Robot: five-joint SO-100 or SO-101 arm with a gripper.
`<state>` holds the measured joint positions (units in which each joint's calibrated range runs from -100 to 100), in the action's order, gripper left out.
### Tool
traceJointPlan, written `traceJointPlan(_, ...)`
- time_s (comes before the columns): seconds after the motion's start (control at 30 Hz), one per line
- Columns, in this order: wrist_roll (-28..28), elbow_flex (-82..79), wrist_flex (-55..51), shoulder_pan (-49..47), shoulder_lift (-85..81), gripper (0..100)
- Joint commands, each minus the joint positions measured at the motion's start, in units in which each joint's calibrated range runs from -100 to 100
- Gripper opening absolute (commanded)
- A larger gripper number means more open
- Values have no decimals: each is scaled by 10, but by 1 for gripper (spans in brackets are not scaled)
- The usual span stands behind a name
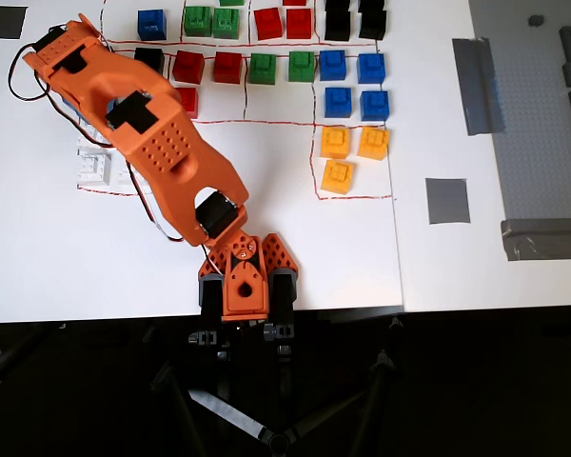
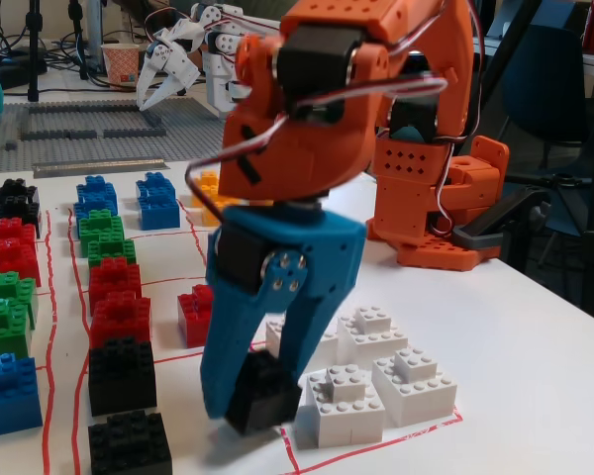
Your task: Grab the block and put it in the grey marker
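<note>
Between blue gripper (image 2: 246,411) fingertips: black block (image 2: 262,393), clamped, tilted, lifted off table, beside white cubes (image 2: 361,381).

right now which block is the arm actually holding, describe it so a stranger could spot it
In the fixed view, follow the orange arm down to its blue gripper. The black studded block is pinched between its fingers, tilted and lifted off the table beside the white cubes. The other black blocks sit flat on the table, ungripped.

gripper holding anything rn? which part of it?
Yes. In the fixed view the blue two-finger gripper is shut on the small black studded plastic cube, pinching its opposite side faces; the cube hangs tilted, apparently just off the white table.
</note>
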<state>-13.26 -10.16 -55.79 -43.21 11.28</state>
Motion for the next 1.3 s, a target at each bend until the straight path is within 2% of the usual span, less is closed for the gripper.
traceJointPlan(0.0, 17, 43, -41, 4, -152, 0)
traceJointPlan(0.23, 38, 42, -122, 45, -223, 0)
traceJointPlan(0.4, 74, 56, -201, 121, -241, 0)
traceJointPlan(0.9, 217, 57, -310, 502, -280, 0)
traceJointPlan(1.27, 307, 80, -318, 742, -224, 0)
